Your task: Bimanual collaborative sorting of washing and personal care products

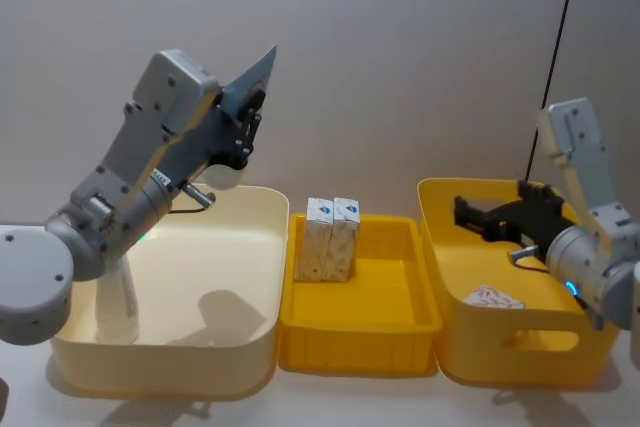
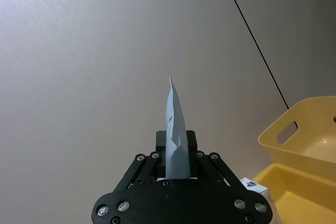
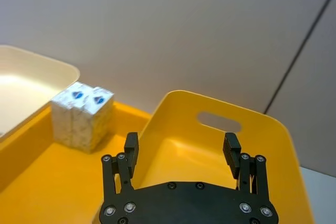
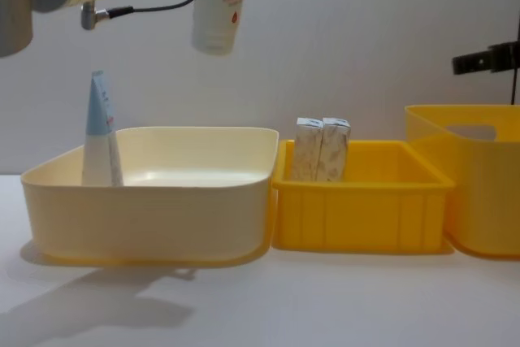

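Note:
My left gripper [image 1: 241, 135] is shut on a white squeeze tube [image 1: 250, 77], held high above the cream bin [image 1: 180, 367] with its pale-blue crimped end up. In the left wrist view the crimp [image 2: 175, 129] stands between the jaws. The chest view shows the tube's white body [image 4: 219, 6] hanging cap down. A second tube [image 4: 101, 132] stands in the cream bin's left corner. Two beige-marbled cartons [image 1: 330, 237] stand upright in the middle yellow tray [image 1: 355, 347]. A red-speckled carton [image 1: 492, 297] lies in the right yellow bin [image 1: 520, 347]. My right gripper [image 3: 181, 153] hovers open over that bin.
The three containers sit side by side, touching, on a white table before a grey wall. A black cable [image 1: 560, 37] runs down the wall behind the right bin. Table surface lies free in front of the bins [image 4: 260, 298].

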Robot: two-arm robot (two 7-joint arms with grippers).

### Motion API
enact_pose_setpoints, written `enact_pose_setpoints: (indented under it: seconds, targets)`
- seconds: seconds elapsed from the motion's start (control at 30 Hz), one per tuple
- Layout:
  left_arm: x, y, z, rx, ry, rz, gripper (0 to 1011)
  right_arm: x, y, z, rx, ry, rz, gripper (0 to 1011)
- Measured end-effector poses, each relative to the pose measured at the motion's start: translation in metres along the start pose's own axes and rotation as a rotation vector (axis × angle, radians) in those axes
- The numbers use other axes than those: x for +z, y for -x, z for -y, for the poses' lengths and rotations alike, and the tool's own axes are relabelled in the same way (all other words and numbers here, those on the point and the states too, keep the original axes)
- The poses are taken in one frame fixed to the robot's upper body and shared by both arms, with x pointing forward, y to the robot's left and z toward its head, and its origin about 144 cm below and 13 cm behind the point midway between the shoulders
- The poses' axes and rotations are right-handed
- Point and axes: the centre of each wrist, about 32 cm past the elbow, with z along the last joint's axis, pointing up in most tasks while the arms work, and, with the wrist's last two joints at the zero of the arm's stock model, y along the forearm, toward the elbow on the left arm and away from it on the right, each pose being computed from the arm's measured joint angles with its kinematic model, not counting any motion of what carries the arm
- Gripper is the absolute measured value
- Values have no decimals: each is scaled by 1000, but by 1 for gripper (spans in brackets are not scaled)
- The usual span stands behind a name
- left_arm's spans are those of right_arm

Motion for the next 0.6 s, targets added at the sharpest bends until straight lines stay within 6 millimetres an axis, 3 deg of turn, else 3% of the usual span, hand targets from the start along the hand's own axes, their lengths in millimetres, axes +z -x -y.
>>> enact_pose_setpoints:
  seconds: [0.6]
  targets:
    - [10, 3, -2, -4, 14, -1, 200, 3, 4, -5, 162, -96, 13, 1001]
